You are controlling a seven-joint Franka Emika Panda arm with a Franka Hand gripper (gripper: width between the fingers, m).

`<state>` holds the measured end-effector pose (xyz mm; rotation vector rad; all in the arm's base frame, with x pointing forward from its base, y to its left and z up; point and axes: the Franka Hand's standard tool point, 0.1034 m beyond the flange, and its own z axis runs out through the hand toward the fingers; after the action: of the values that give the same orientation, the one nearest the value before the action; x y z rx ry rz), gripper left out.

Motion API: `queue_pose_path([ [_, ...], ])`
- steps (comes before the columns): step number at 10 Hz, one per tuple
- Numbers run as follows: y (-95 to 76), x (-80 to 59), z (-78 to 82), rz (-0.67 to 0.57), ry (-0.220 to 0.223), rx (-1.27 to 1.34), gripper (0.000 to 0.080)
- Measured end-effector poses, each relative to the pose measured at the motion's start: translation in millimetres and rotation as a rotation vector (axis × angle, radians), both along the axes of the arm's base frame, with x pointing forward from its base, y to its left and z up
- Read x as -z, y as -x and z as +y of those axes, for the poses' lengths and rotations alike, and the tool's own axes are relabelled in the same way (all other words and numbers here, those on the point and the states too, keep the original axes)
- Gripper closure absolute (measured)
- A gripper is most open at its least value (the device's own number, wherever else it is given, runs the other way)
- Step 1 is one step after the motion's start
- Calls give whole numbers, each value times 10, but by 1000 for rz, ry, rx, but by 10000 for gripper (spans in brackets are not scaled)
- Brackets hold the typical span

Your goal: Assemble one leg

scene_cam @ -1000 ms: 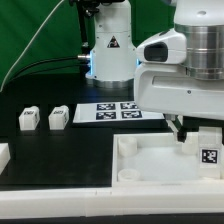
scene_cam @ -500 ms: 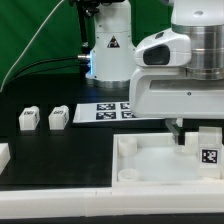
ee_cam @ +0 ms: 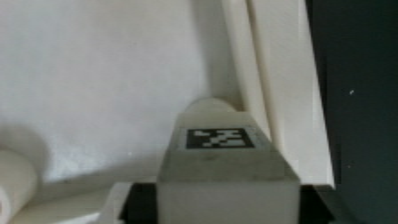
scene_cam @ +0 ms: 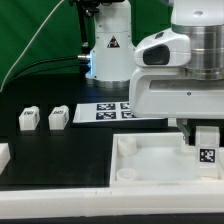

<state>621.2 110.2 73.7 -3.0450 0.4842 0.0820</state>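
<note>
A: Leg [scene_cam: 206,148]: white plastic, matt, slightly grainy up close; paper-like black-and-white tag [ee_cam: 221,138] on it.
B: Panel [scene_cam: 150,160]: same matt white plastic, smooth. Table [scene_cam: 60,150]: black, matt. Arm [scene_cam: 185,70] shell: glossy white plastic.

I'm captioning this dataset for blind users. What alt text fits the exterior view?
A white robot arm's claw holds a small tagged leg upright over the large white panel at the exterior view's right. Two more legs and the marker board lie on the black table.
</note>
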Motion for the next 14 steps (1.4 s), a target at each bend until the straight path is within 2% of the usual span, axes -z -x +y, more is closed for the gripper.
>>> queue_pose_path([
  [4,2,2,18,22,7,325,509],
  [7,24,10,62,50,18,707,508],
  [14,2,2,65,92,36,1388,508],
])
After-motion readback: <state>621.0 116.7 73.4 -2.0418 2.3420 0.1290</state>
